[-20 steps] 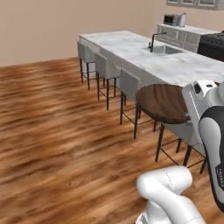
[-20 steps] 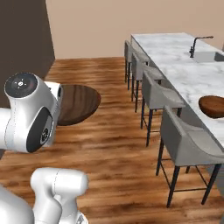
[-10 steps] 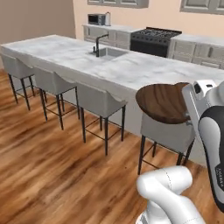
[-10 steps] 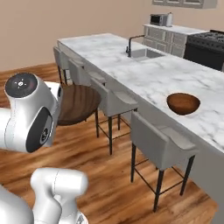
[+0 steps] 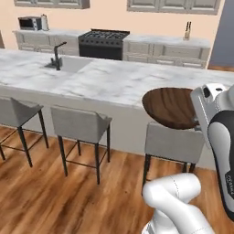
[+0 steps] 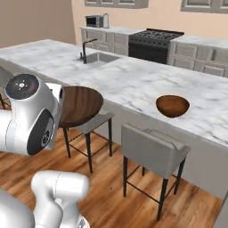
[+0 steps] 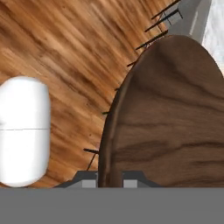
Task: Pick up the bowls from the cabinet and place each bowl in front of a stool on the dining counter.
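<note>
Now squared up to the dining counter

Swung round from the stool row's end to face the dining counter (image 5: 105, 82) broadside. Gripper (image 7: 109, 177) clamped on rim of wide shallow bowl (image 5: 171, 106), carried above a stool (image 5: 173, 141). Deeper red bowl (image 6: 173, 105) already set down. Placement next, probably.

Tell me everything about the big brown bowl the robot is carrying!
The wide bowl is round, shallow and dark brown, like wood with streaky grain. The gripper holds it by its rim, jaws shut on the edge. It hangs in the air above a grey stool, beside the edge of the marble dining counter, not resting on anything. It looks empty.
</note>
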Available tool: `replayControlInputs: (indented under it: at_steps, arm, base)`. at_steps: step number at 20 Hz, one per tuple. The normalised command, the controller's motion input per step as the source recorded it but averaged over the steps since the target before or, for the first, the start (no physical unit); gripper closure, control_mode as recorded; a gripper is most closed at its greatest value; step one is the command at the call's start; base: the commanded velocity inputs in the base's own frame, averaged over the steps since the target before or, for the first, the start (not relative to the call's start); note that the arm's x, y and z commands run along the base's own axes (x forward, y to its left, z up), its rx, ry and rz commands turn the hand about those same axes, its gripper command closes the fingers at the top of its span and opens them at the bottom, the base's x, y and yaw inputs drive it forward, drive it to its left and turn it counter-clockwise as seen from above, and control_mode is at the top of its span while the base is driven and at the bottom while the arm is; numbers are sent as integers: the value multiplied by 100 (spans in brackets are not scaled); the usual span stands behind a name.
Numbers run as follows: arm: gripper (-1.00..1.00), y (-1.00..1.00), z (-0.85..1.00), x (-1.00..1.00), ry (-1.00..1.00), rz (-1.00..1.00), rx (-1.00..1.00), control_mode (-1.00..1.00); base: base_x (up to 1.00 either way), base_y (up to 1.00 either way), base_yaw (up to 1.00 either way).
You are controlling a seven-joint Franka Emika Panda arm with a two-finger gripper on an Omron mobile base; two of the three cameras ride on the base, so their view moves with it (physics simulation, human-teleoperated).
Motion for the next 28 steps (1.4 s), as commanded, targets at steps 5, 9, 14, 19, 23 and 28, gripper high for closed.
replayControlInputs:
  at_steps: [5,9,14,19,23,28]
  arm:
    - [100,0,0,0,0,0,0,100]
    - [100,0,0,0,0,0,0,100]
    - [100,0,0,0,0,0,0,100]
    - [100,0,0,0,0,0,0,100]
    - [100,0,0,0,0,0,0,100]
    - [100,0,0,0,0,0,0,100]
  base:
    - [42,100,-62]
    - [34,100,-63]
    - [15,100,-54]
    - [3,100,-25]
    - [23,81,-8]
    - [66,56,0]
